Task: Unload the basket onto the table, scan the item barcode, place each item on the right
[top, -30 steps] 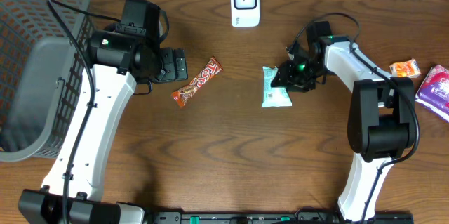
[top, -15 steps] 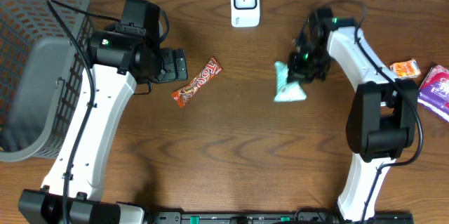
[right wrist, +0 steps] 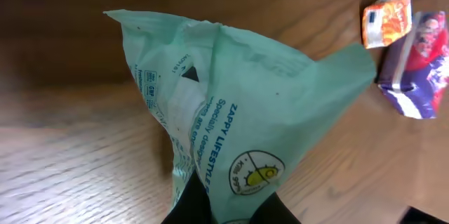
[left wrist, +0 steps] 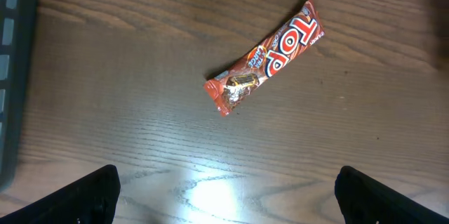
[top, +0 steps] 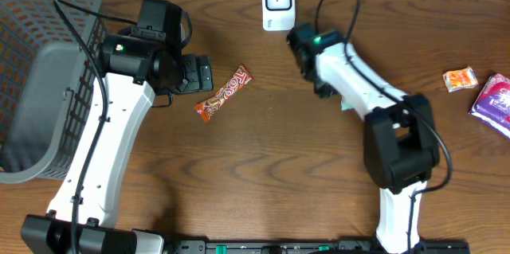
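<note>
Overhead, my right arm hides the green packet, just below the scanner; wrist view shows my right gripper pinching one end, its length running straight out from the fingers; left gripper gapes wide.

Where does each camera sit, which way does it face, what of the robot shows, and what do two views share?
Overhead: above the table, looking straight down; left arm and right arm show.
Left wrist: on the left arm, looks down at the candy bar; tips of the open left gripper in the bottom corners.
Right wrist: on the right arm, looks at the green packet pinched in the right gripper, table beyond.
Shared: candy bar, overhead and left wrist; orange packet, overhead and right wrist.
</note>
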### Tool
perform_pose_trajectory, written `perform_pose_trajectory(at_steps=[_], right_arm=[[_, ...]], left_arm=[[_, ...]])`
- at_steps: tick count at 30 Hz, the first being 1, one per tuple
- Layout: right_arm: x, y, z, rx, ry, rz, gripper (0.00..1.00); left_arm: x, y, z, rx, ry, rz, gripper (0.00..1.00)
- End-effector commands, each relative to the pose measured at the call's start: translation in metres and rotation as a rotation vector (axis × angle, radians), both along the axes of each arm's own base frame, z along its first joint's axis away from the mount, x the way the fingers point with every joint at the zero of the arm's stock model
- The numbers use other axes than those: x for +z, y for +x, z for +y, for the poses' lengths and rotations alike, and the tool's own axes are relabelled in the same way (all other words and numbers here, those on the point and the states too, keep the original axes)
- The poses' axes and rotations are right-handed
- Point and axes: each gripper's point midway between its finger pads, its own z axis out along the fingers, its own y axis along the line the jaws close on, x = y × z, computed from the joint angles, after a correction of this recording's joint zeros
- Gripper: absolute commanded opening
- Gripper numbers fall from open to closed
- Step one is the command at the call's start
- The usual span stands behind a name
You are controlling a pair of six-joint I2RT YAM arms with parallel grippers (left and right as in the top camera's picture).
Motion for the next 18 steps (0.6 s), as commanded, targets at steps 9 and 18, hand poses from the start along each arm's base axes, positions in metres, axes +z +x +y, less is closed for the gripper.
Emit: perform_pose_trajectory(at_steps=[9,18], right_arm=[[-0.022,-0.01,0.071,0.079,0.166,-0.013,0.32],[-0.016,-0.011,0.091,0.105,0.214,-0.01,0.72]], left_arm=[[-0.003,-0.001,0.003,0.012,0.009,0.01,0.98],[-0.003,-0.001,0.003,0.012,0.009,0.01,0.98]])
